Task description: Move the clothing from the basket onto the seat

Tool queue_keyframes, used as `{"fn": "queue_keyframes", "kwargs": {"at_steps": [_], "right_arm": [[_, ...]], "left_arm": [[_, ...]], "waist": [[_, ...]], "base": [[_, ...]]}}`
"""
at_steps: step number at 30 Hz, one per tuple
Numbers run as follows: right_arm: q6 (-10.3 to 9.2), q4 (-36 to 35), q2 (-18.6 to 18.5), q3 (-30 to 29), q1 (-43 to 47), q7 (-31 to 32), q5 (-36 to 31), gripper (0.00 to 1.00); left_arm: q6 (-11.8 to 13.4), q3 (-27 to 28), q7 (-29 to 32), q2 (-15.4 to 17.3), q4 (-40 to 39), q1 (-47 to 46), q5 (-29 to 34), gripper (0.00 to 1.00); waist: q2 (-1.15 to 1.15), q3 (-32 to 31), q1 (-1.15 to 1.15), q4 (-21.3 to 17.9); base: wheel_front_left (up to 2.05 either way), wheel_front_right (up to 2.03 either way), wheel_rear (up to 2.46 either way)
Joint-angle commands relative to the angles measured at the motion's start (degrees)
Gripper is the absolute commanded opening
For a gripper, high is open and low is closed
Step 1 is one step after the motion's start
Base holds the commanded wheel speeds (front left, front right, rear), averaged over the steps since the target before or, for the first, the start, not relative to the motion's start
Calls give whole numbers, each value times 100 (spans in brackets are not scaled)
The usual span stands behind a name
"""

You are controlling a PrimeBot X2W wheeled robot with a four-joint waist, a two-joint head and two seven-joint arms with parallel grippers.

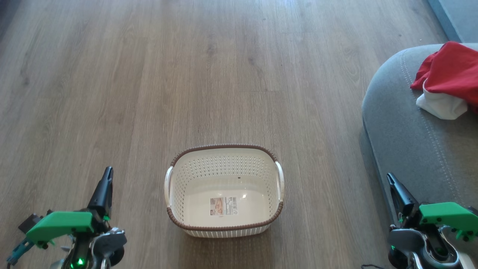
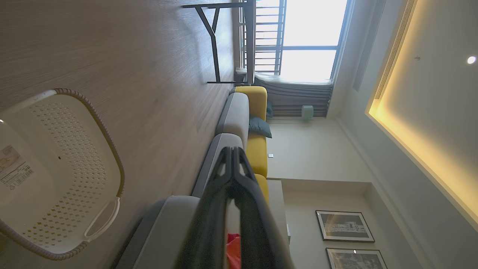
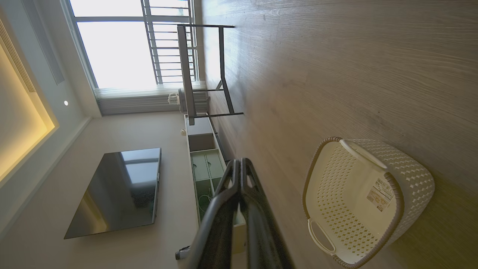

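Observation:
The white perforated basket (image 1: 224, 190) with a brown rim stands on the wood floor, holding nothing but its paper label. It is also in the left wrist view (image 2: 56, 175) and the right wrist view (image 3: 362, 198). The red and white clothing (image 1: 450, 80) lies bunched on the grey seat (image 1: 407, 138) at the right. A sliver of the red clothing (image 2: 233, 248) peeks between my left fingers. My left gripper (image 1: 107, 172) is shut, left of the basket, holding nothing. My right gripper (image 1: 390, 178) is shut over the seat's front edge. Their tips meet in both wrist views (image 2: 232, 150) (image 3: 239, 162).
Wood floor (image 1: 186, 74) spreads wide around the basket. A grey and yellow sofa (image 2: 246, 123) runs toward a window. A dark-legged table (image 3: 209, 71), a low cabinet (image 3: 205, 164) and a black screen (image 3: 115, 190) stand across the room.

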Motion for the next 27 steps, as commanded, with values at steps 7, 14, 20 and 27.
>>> {"fn": "queue_keyframes", "kwargs": {"at_steps": [7, 14, 20, 27], "right_arm": [[40, -211, -66, 98, -272, 43, 35, 0], [40, -211, -66, 98, -272, 43, 35, 0], [40, -211, -66, 98, -272, 43, 35, 0], [40, -211, -66, 99, -272, 43, 35, 0]], "left_arm": [[-38, 213, 48, 25, -196, -321, -25, 0], [-38, 213, 48, 25, -196, -321, -25, 0], [-39, 213, 48, 25, -196, -321, -25, 0], [-39, 213, 48, 25, -196, -321, -25, 0]], "waist": [[0, 0, 0, 0], [0, 0, 0, 0], [0, 0, 0, 0], [0, 0, 0, 0]], "base": [[0, 0, 0], [0, 0, 0], [0, 0, 0], [0, 0, 0]]}}
